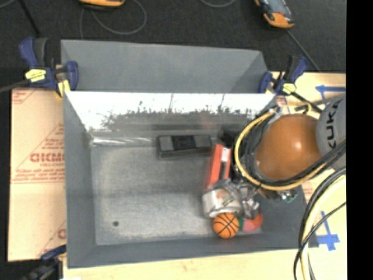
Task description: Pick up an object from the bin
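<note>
Looking down into the grey bin (145, 209), we saw the gripper (230, 202) low in the lower right corner, just above a small orange basketball (226, 225) and beside a red-orange flat pack (218, 162). We could not tell how wide it stood; nothing appeared lifted yet.

Light from overhead, moderate. Strong white glare w/ dark streaks across far wall of bin (163, 105); floor evenly lit, mid grey. Soft sheen on arm's orange cover (285, 147); shadow beneath it in near-right corner. Surround at top v. dark.
</note>
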Robot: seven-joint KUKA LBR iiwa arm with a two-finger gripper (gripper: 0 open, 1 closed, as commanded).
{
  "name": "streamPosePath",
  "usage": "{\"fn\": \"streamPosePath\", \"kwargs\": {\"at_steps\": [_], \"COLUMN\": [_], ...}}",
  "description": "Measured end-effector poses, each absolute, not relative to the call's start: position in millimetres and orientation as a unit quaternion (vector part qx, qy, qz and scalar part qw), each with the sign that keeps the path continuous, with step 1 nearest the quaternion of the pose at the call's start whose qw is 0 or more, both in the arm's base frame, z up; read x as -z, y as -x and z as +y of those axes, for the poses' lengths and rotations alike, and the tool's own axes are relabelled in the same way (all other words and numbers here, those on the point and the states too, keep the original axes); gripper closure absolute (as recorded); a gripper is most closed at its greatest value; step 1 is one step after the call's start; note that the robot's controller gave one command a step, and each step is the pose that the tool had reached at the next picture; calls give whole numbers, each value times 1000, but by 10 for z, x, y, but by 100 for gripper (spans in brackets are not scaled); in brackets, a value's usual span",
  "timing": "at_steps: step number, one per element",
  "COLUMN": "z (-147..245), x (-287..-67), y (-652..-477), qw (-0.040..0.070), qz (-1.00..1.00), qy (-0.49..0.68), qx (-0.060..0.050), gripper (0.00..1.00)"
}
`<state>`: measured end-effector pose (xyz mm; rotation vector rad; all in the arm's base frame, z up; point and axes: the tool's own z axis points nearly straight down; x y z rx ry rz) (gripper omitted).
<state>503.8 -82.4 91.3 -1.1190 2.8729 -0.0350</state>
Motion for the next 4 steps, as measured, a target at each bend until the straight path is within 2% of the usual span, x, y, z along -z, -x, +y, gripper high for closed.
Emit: {"fn": "streamPosePath", "kwargs": {"at_steps": [1,2,3,4], "z": [-825,-787,-754,-665], "x": [-913,-1031,-1152,-1794], "y": [-5038,-5029,-5048,-4961], "qw": [29,5,3,2], "qz": [931,930,929,930], "qy": [363,368,370,368], "qx": [11,3,1,0], "gripper": [100,100,100,100]}}
